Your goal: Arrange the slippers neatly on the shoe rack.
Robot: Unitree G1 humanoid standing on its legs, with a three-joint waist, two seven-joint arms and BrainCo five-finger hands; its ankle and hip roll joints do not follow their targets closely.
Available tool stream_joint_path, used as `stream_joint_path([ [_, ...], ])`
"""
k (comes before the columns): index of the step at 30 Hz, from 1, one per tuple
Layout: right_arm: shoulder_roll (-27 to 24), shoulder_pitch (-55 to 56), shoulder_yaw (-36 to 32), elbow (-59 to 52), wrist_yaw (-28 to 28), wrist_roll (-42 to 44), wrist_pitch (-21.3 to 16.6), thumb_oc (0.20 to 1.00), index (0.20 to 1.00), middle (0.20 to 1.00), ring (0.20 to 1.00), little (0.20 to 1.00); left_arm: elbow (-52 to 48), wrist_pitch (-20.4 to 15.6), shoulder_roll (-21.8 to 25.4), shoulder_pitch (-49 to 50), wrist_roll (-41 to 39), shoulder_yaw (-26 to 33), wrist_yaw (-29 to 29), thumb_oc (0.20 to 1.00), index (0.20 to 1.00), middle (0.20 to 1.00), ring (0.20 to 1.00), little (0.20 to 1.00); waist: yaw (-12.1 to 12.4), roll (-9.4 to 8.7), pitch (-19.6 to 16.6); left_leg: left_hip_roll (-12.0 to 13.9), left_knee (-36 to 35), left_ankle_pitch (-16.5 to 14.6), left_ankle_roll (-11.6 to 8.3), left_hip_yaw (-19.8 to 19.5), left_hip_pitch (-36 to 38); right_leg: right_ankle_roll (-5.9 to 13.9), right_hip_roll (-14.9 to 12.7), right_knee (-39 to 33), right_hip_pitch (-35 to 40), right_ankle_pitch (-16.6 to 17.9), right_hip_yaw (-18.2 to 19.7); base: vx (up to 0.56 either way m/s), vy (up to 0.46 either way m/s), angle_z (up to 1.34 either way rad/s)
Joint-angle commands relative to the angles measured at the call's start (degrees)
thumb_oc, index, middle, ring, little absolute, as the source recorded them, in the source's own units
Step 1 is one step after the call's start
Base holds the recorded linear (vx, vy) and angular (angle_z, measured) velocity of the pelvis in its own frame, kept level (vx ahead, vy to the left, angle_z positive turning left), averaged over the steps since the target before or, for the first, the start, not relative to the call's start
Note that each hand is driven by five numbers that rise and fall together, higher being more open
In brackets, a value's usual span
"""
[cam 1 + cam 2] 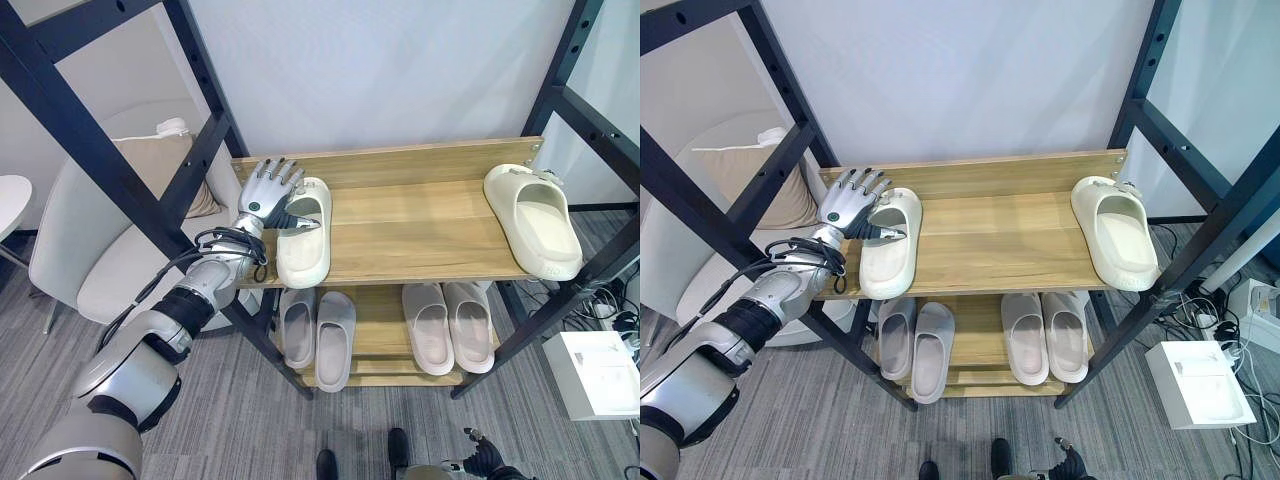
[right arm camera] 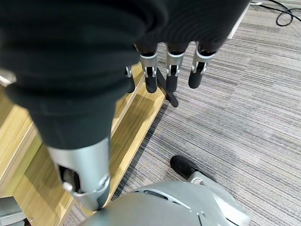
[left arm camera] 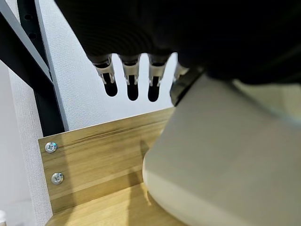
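Nearest to me, my right hand (image 2: 169,70) hangs low over the grey carpet (image 2: 244,113) by the foot of the shoe rack (image 1: 400,255), its fingers straight and relaxed, holding nothing.

On the rack's lower shelf (image 1: 385,325) I see two grey pairs of slippers: one pair on the left (image 1: 318,335), its right-hand slipper sitting a little further forward than its mate, and one pair on the right (image 1: 448,325), side by side and level.

On the top shelf (image 1: 420,215), a cream slipper (image 1: 305,230) lies at the left end with its toe at the front edge, perhaps overhanging it slightly. My left hand (image 1: 268,190) sits against this slipper's left side near the heel end. The fingers point straight toward the wall, and the thumb reaches into the slipper's foot opening; I think it is resting there rather than pinching, but the wrist view is too close to settle it. The second cream slipper (image 1: 532,218) lies well apart at the right end, angled a little, toe toward the front right corner.

Behind the rack stands a plain white wall (image 1: 380,70).
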Motion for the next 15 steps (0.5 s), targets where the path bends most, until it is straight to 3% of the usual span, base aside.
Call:
stream_joint_path([
  [1, 0.1, -0.2, 1.7, -2.8, 0.3, -0.5, -0.3, 1.0, 1.0, 1.0, 1.0, 1.0, 6.6, 2.8, 7.4, -10.7, 0.3, 3.1, 0.6, 0.758, 0.758, 0.758, 0.758, 0.758, -1.6, -1.9, 2.4, -0.1, 0.0, -2.9, -1.86, -1.6, 3.7, 5.9, -3.2, 0.0, 6.0, -6.4, 0.8, 0.0, 0.0, 0.0],
  [2, 0.1, 0.0, 1.5, -3.0, 0.4, -0.5, -0.3, 1.0, 1.0, 1.0, 1.0, 1.0, 5.8, 2.7, 7.9, -10.8, 0.0, 3.5, 0.9, 0.583, 0.583, 0.583, 0.583, 0.583, -1.6, -1.86, 2.4, -0.1, 0.0, -2.9, -1.87, -1.6, 3.7, 5.89, -3.2, 0.0, 6.1, -6.4, 0.7, 0.0, 0.0, 0.0],
  [3, 0.0, 0.1, 1.4, -3.1, 0.4, -0.5, -0.2, 1.0, 1.0, 1.0, 1.0, 1.0, 5.2, 2.7, 8.2, -10.8, -0.4, 3.9, 0.9, 0.2, 0.2, 0.2, 0.2, 0.2, -1.6, -1.81, 2.4, -0.1, 0.0, -2.9, -1.87, -1.6, 3.7, 5.88, -3.2, 0.0, 6.1, -6.5, 0.7, 0.0, 0.0, 0.0],
  [15, 0.3, 0.2, 1.5, -4.1, 1.0, -0.4, 0.2, 1.0, 1.0, 1.0, 1.0, 1.0, 2.2, 3.1, 10.6, -11.1, -0.5, 5.5, 0.9, 0.2, 0.2, 0.2, 0.2, 0.2, -1.2, -1.8, 2.3, -0.1, 0.0, -3.0, -1.87, -1.7, 4.0, 5.77, -3.1, 0.0, 6.5, -6.7, 0.5, 0.0, 0.0, 0.0],
])
